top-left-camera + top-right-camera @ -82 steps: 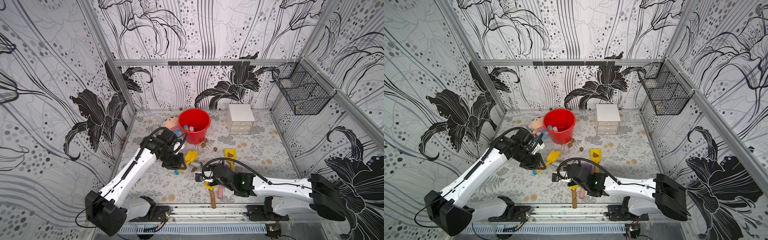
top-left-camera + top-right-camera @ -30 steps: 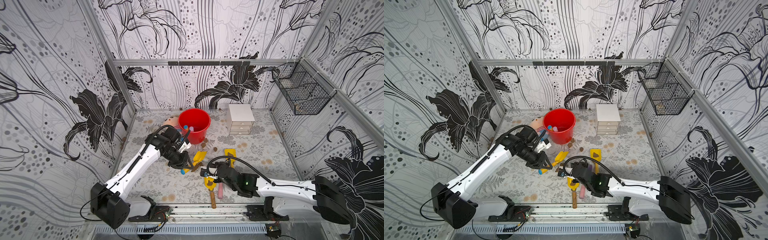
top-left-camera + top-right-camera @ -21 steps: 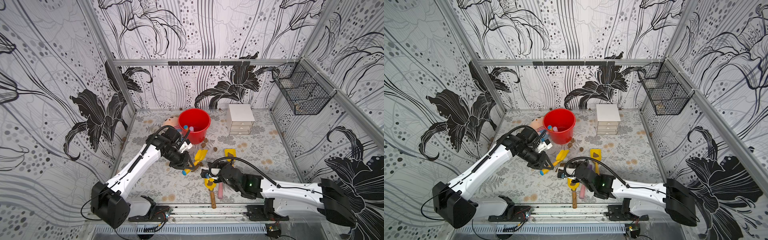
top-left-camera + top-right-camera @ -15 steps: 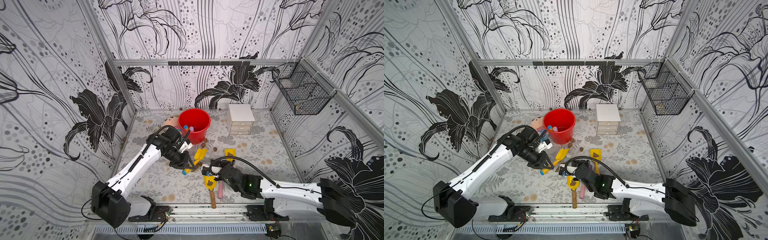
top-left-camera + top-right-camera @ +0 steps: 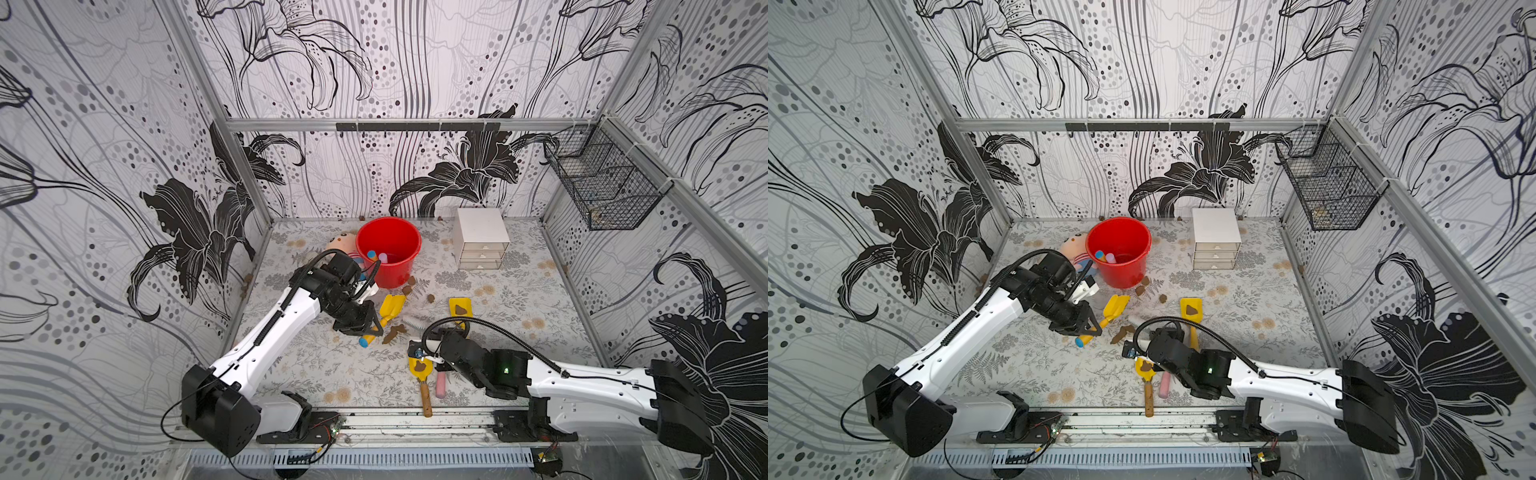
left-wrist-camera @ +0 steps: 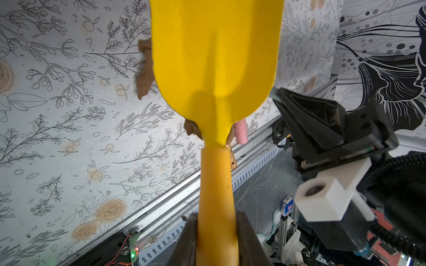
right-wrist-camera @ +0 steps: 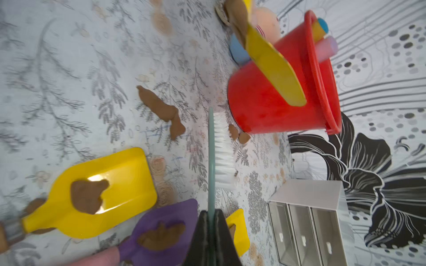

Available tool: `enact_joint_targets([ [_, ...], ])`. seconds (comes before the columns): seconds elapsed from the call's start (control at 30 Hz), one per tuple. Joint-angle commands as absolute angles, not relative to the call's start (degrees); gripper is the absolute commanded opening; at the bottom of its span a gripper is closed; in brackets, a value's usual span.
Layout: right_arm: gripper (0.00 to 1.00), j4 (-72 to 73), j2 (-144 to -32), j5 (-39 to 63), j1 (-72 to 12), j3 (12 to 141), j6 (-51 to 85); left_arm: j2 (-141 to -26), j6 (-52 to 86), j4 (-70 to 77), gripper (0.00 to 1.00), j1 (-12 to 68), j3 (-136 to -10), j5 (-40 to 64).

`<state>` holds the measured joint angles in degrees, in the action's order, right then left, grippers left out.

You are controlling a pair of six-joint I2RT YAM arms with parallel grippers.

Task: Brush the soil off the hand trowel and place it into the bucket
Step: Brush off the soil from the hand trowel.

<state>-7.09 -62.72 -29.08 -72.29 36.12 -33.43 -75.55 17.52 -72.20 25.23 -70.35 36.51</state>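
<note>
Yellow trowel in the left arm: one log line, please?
left jaws: shut on trowel | right jaws: shut on brush | trowel: outside bucket

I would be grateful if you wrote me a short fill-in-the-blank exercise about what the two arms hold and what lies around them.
The trowel on which the left gripper is shut is ____ in colour.
The right gripper is shut on a brush with ____ bristles.
The bucket is ____.
The pink-handled trowel, with soil on it, has a ____ blade.
Missing words: yellow; white; red; purple.
</note>
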Motion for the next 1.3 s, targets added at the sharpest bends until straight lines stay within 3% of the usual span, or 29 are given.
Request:
enact_joint_targets([
  [0.0, 0.0, -9.8, -62.4, -24.5, -73.5, 39.8, -32.9, -75.4, 16.9, -73.1, 0.0, 25.7, -71.8, 33.0],
  [0.17, 0.0, -5.9, -62.1, -21.6, -73.6, 40.4, -35.3, -76.2, 16.9, -73.6, 0.0, 27.8, -71.0, 30.7],
  [0.43, 0.0, -4.2, -66.6, -32.9, -72.3, 43.0, -37.7, -77.3, 15.7, -75.5, 0.0, 30.0, -71.5, 27.5],
  [0.73, 0.0, -9.8, -67.8, -35.7, -67.8, 43.8, -31.8, -77.1, 14.5, -76.6, 0.0, 30.5, -72.5, 25.4],
  [0.97, 0.0, -14.4, -67.0, -23.5, -70.2, 42.9, -31.5, -76.1, 15.8, -74.5, 0.0, 28.8, -72.8, 25.8],
  [1.27, 0.0, -7.4, -60.8, -11.3, -71.0, 41.0, -29.5, -76.2, 17.0, -72.0, 0.0, 28.9, -70.6, 25.9],
])
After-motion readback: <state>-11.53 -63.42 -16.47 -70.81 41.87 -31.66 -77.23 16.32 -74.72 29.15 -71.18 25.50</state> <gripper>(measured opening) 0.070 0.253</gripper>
